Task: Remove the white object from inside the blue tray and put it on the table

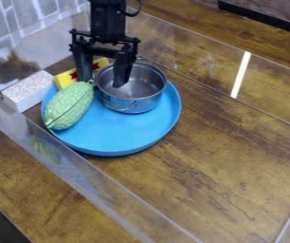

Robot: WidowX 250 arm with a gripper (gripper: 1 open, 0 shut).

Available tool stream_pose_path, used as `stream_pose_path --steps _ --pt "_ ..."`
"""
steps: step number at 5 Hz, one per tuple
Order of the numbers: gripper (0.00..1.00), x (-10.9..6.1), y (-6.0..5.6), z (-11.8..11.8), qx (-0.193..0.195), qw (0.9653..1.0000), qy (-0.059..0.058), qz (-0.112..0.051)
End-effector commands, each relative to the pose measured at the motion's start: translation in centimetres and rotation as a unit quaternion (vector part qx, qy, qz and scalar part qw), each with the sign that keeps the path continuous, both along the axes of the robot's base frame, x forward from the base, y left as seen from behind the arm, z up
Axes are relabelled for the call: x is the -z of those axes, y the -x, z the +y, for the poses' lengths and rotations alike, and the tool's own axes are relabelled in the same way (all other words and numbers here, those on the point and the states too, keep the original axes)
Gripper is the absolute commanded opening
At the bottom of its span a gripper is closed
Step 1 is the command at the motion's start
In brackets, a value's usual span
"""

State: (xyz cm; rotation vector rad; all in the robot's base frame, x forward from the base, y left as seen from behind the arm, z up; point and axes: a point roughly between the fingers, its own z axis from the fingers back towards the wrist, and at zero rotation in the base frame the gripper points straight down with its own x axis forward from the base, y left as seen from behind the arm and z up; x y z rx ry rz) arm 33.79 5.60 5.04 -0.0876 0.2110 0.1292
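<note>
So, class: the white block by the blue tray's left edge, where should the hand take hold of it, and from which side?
Probably from straight above, closing across the white block's two long sides. It lies flat and low, and the green object crowds its right side, so a sideways approach looks blocked. The hand is open over the steel bowl.
</note>
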Motion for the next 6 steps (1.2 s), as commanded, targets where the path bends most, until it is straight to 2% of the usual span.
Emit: stream_pose_path --steps 1,6 --pt "1.00 -1.5 -1.1 0.7 -0.003 0.9995 -0.008 -0.032" --pt "1.00 -0.4 -1.0 1.2 -0.002 0.9994 -0.016 -0.029"
